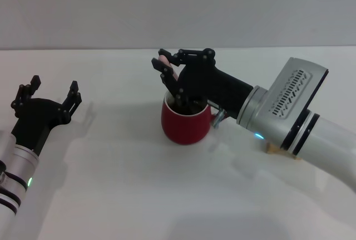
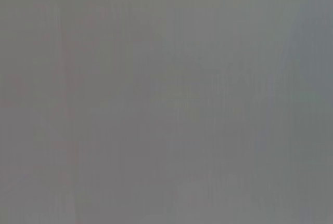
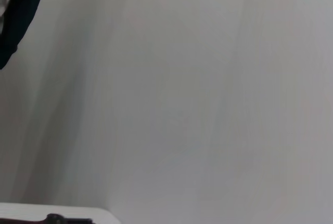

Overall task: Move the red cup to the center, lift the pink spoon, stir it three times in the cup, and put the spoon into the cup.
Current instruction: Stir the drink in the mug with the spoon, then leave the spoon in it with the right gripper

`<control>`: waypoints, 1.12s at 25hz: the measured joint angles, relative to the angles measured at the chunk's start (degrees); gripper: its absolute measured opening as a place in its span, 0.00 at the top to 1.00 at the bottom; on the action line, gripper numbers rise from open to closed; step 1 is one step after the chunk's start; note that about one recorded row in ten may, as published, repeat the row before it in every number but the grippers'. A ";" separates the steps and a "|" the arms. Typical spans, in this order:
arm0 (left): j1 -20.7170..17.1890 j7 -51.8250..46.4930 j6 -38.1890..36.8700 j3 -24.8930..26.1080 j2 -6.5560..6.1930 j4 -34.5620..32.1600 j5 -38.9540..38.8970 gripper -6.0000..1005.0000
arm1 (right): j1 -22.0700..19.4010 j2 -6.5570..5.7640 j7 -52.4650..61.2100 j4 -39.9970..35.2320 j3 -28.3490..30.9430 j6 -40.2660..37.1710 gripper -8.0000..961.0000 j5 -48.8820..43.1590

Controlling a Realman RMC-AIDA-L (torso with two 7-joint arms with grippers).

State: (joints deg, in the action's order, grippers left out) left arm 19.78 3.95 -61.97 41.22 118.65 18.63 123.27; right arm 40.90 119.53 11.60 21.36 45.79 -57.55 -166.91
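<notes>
The red cup (image 1: pixel 186 124) stands on the white table near the middle in the head view, with its handle (image 1: pixel 217 118) turned toward my right arm. My right gripper (image 1: pixel 166 63) is above the cup's far left rim and is shut on the pale pink handle of the pink spoon (image 1: pixel 166 59). The spoon slants across above the cup, and its metal end shows at the cup's right rim, by the handle. My left gripper (image 1: pixel 53 92) is open and empty at the far left, well apart from the cup. The wrist views show neither the cup nor the spoon.
A tan wooden block (image 1: pixel 272 149) peeks out from under my right forearm, to the right of the cup. The white table (image 1: pixel 111 184) stretches in front of and to the left of the cup. A pale wall stands behind.
</notes>
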 joint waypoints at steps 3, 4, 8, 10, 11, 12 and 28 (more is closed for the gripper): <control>0.09 0.00 0.05 0.00 0.00 0.00 0.04 0.17 | -0.55 0.06 0.55 -0.11 -0.67 0.07 0.85 0.00; 0.10 0.00 0.05 0.00 0.00 0.00 0.04 0.17 | -0.69 0.06 0.65 -0.14 -0.67 0.16 0.85 0.00; 0.25 0.00 0.11 0.00 0.00 -0.05 0.07 0.17 | -0.92 0.08 0.71 -0.18 -1.17 0.91 0.85 0.01; 0.34 0.00 0.20 0.00 0.00 -0.09 0.09 0.17 | -0.91 0.09 0.71 -0.19 -1.36 1.06 0.85 0.03; 0.40 0.00 0.24 0.00 0.00 -0.10 0.11 0.17 | -0.69 0.09 0.71 -0.19 -1.40 1.41 0.85 0.05; 0.40 0.00 0.24 0.00 0.00 -0.10 0.11 0.17 | -0.69 0.09 0.71 -0.19 -1.40 1.41 0.85 0.05; 0.02 0.00 0.02 -0.44 0.17 0.05 0.12 0.17 | 3.72 -0.29 0.37 -2.49 0.33 5.18 0.85 0.10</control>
State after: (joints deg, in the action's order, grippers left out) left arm 19.80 3.95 -61.95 40.78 118.82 18.69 123.40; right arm 44.62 119.24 11.97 18.87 46.12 -52.37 -166.81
